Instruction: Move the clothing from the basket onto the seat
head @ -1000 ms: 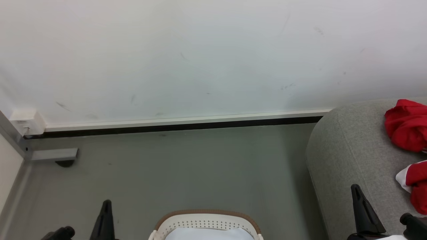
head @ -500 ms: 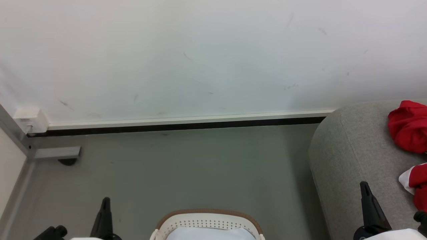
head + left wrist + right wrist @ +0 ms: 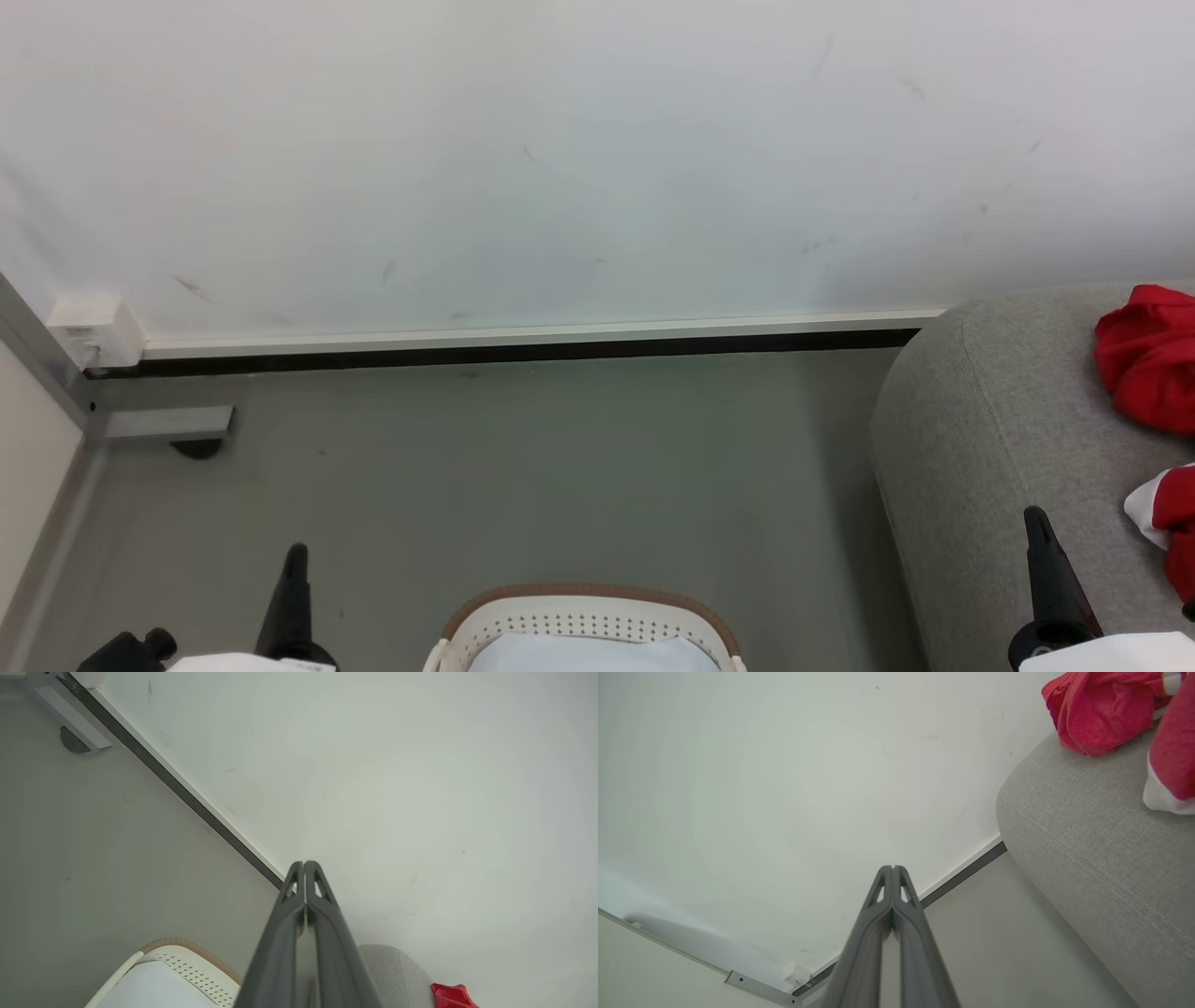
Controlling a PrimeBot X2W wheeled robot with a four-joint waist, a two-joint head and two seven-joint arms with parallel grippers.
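The cream-white basket (image 3: 579, 623) with its brown rim sits on the floor at the bottom centre of the head view, and its perforated wall (image 3: 196, 975) appears low in the left wrist view. Red clothing (image 3: 1153, 359) lies bunched on the grey seat (image 3: 990, 439) at the right, with a second red-and-white piece (image 3: 1167, 509) nearer me. The same clothing (image 3: 1101, 709) shows on the seat (image 3: 1087, 844) in the right wrist view. My left gripper (image 3: 296, 555) is shut and empty, left of the basket. My right gripper (image 3: 1033, 518) is shut and empty over the seat's front.
A white wall (image 3: 560, 159) with a dark skirting strip (image 3: 504, 353) runs across ahead. A small white box (image 3: 93, 331) and a grey bracket (image 3: 168, 422) sit in the left corner. Grey floor (image 3: 523, 476) lies between the wall and the basket.
The head view has shifted slightly, so the seat and clothing slide right. Both grippers sit slightly higher in the picture, and the right one sits further right; they stay shut.
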